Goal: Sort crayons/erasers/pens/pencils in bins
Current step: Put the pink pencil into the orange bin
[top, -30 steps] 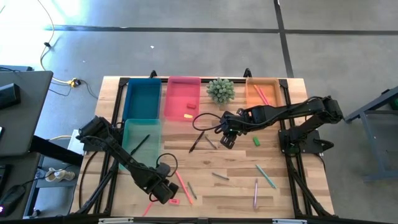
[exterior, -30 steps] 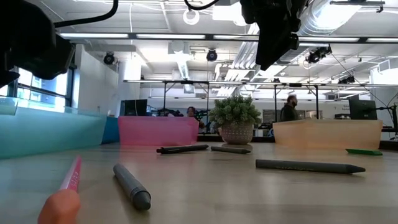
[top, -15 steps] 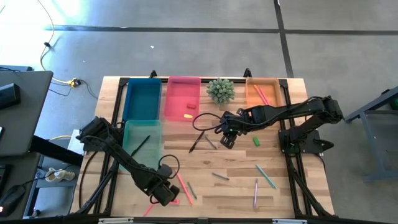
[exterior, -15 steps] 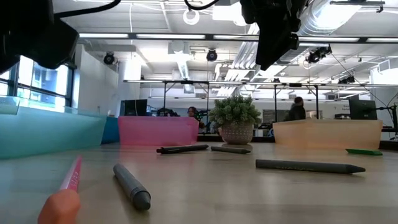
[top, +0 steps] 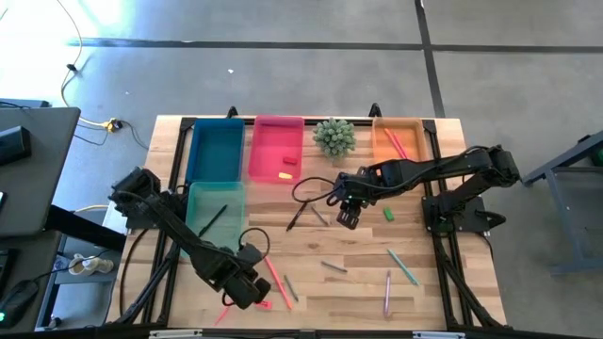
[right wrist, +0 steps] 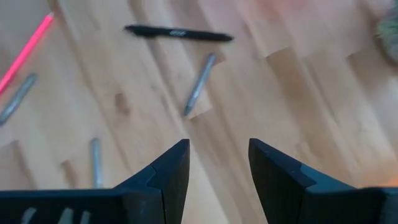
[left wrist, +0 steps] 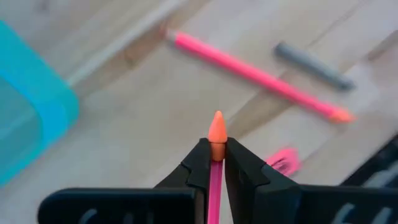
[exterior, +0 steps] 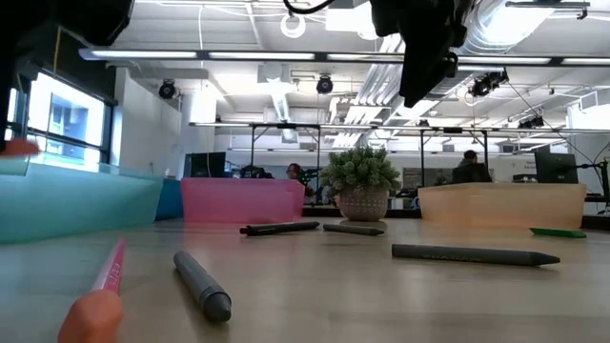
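High view: my left arm stretches from its base at the table's left edge toward the near side, where my left gripper (top: 247, 288) hangs low over the wood, clamped on a pink pencil (left wrist: 214, 180). From my left wrist, the two dark fingers (left wrist: 198, 165) pinch the shaft just below its orange tip, which stands clear of them. Beyond it lie a second pink pencil (left wrist: 255, 76), a grey stick (left wrist: 314, 64) just beside it, and a small pink eraser (left wrist: 283, 160) close to my fingers. The teal bin (top: 215, 209) sits farther from the near edge, holding one dark stick (top: 211, 219).

My right arm reaches from its base at the right edge toward the table's middle, folded at the elbow, with my right gripper (top: 347, 215) hovering above bare wood, fingers apart and holding nothing. Past them lie a black pen (right wrist: 178, 33) and a grey stick (right wrist: 199, 85).

Along the far edge stand the blue bin (top: 217, 149), the pink bin (top: 276, 149) with a yellow eraser (top: 284, 174) inside, a potted plant (top: 334, 137), and the orange bin (top: 400, 142) holding a pink pencil (top: 396, 143). A green eraser (top: 387, 214) rests right of my right gripper.
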{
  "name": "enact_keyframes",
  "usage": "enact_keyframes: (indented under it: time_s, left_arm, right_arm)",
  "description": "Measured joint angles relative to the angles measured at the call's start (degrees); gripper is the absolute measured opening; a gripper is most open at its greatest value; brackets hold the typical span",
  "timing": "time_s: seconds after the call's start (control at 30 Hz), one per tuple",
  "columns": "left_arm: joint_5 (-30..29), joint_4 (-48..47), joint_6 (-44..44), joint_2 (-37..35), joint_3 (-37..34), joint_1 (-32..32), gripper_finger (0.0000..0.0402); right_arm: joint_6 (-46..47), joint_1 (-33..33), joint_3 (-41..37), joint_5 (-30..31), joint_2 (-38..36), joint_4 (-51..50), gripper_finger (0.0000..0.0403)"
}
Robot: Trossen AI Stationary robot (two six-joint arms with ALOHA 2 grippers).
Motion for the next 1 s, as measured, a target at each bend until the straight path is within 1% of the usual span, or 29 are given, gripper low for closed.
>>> enact_keyframes:
  time_s: [0.1,0.33,0.53,0.7,0.83,1.0]
  left_arm:
    - [-4.84,0.12,0.57,-3.1,0.0,0.28,0.0017]
    - [-16.87,0.62,4.01,-10.43,0.0,2.52,0.0016]
    - [-26.18,0.82,8.84,-15.67,0.02,5.02,0.0016]
    - [-31.05,2.53,16.0,-18.8,0.0,7.74,0.0016]
    - [-34.35,6.38,23.04,-20.39,0.0,10.32,0.0016]
    - [-34.92,15.62,35.26,-20.77,-0.02,14.29,0.0016]
  right_arm:
    - [-1.06,0.32,0.0,-2.91,-0.04,0.29,0.0156]
    - [-3.32,2.68,0.0,-5.77,-0.95,4.59,0.0156]
    - [-5.22,5.06,0.0,-5.85,-2.91,11.19,0.0156]
    - [-6.06,6.12,0.0,-6.0,-4.22,18.92,0.0156]
    - [-6.03,6.14,0.0,-6.08,-4.28,24.34,0.0156]
    - [-6.45,6.12,0.0,-6.27,-4.28,29.53,0.0156]
